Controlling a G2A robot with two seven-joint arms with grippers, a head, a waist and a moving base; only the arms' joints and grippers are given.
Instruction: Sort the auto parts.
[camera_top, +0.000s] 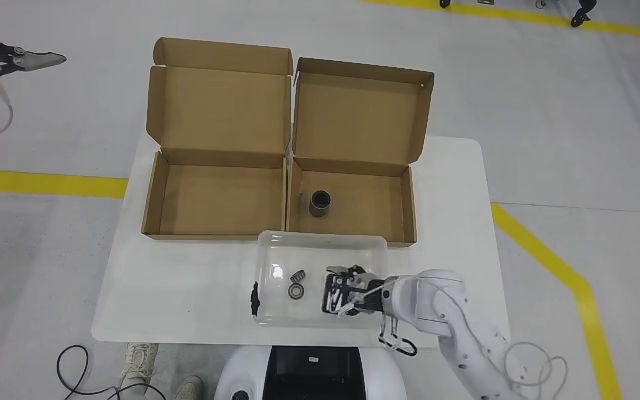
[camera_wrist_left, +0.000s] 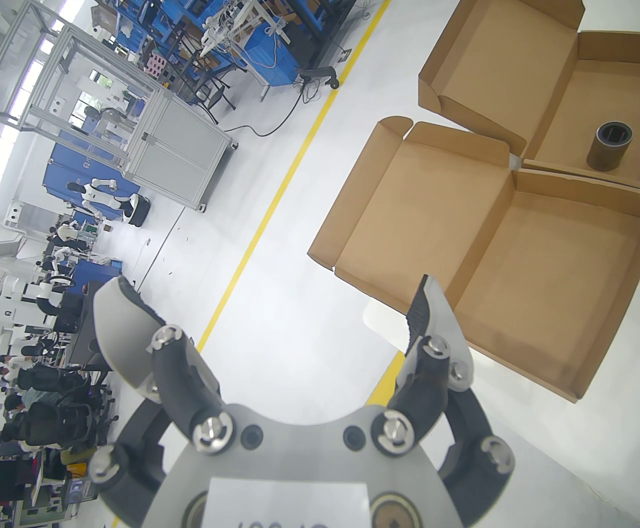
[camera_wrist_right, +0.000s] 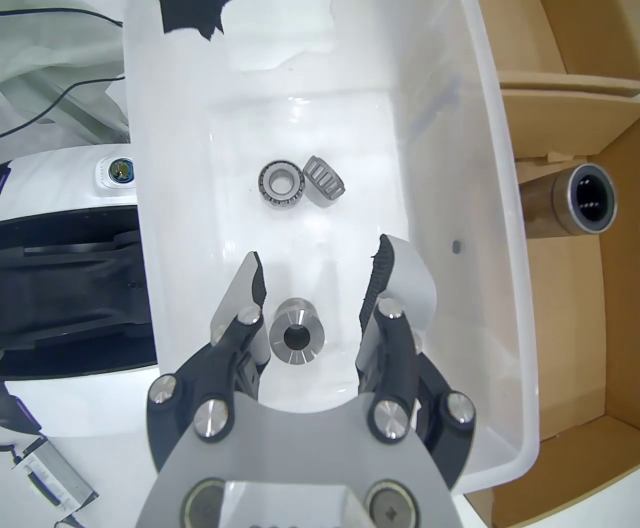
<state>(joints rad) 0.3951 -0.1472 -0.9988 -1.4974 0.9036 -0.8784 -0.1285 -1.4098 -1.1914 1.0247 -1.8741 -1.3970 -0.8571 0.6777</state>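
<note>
Bushing (camera_wrist_right: 297, 337) sits inside right gripper (camera_wrist_right: 319, 247), jaws spread, in bin (camera_wrist_right: 500, 200); bearings (camera_top: 296, 283) at nine o'clock; left gripper (camera_wrist_left: 272, 280) likewise spread.

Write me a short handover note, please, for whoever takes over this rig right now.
Left gripper: open, holding nothing, beside the top view's left-hand box.
Right gripper: open, down in the clear bin, fingers either side of a metal sleeve, not gripping it.
Done: one dark cylinder stands in the right-hand box.
Left: the sleeve and two roller bearings in the bin need sorting.
</note>
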